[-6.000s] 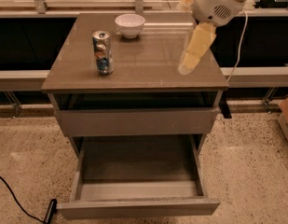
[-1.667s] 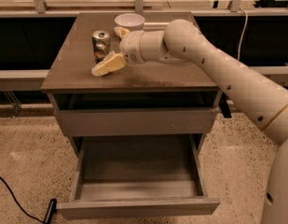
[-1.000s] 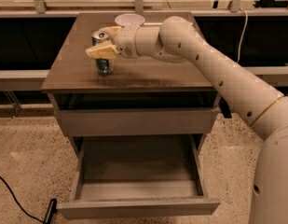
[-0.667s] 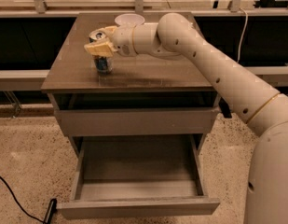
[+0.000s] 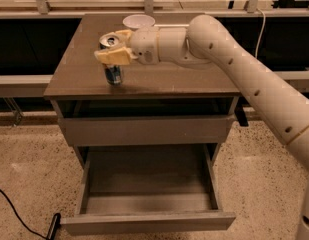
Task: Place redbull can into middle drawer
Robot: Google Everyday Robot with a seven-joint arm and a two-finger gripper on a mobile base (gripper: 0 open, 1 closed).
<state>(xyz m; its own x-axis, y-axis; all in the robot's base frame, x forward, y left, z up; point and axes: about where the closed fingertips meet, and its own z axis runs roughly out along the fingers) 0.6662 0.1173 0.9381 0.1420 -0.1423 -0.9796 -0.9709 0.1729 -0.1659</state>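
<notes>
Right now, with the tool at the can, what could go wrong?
The tool sits high on the redbull can, so it might tip or slip when lifted. The bowl stands close behind and could get bumped. The open middle drawer lies well below; an early release could miss it.

Lab-like room: terrazzo floor (image 5: 29, 154), loose cable (image 5: 18, 211), gripper (image 5: 111, 45) at redbull can (image 5: 113, 74).

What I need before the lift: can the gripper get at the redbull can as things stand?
Probably yes. The gripper is at the upper part of the redbull can, which stands upright on the cabinet top; nothing lies between them, and the white bowl sits apart behind.
</notes>
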